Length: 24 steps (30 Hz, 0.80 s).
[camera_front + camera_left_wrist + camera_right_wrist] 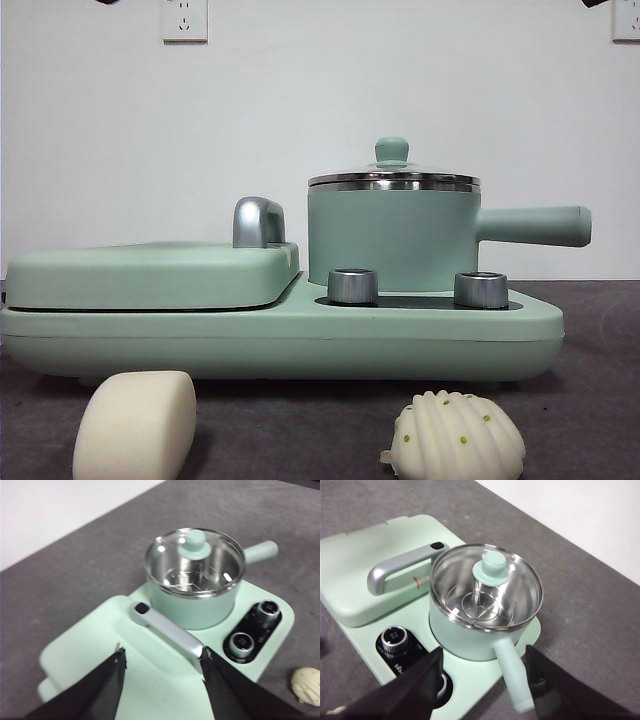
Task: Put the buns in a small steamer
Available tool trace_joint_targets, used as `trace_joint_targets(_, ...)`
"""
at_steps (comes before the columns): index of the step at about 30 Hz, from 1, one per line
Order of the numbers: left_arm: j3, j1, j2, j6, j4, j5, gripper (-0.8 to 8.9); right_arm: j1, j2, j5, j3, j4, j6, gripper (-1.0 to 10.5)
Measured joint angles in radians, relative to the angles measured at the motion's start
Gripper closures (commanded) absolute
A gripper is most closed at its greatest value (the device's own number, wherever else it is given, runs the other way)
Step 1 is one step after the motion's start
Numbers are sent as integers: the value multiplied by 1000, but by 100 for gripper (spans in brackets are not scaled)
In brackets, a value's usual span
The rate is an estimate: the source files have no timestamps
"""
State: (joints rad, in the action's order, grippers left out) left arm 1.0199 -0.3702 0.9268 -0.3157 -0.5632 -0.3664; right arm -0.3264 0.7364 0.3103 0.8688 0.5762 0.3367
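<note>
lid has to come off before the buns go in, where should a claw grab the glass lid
Grip the round green knob at the center of the glass lid, coming straight down from above. The knob stands upright and is narrow enough to pinch; the lid itself is flat, smooth and seated in the pot's steel rim.

We're under even, soft light, the white wall point(320, 120) bright. The glass lid point(487, 582) throws small glints; faint shadow sits under the cooker base point(280, 345). Both wrist views look slightly soft, and the nearest bun point(135, 425) in the front view is a touch blurred.
</note>
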Motion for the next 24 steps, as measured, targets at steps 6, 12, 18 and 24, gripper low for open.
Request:
trace_joint_targets(6,0,-54,80,0,81,0,577,-6,1,-24,0,25,0,685)
trace_joint_targets(12,0,-119,192,0,279,0,577,-6,1,-25,0,40,0,685)
trace_joint_targets(18,0,-174,312,1,476,0,576,-6,1,-25,0,32,0,685)
trace_joint_targets(24,0,-212,439,54,655,0,572,-6,1,-24,0,33,-59,685)
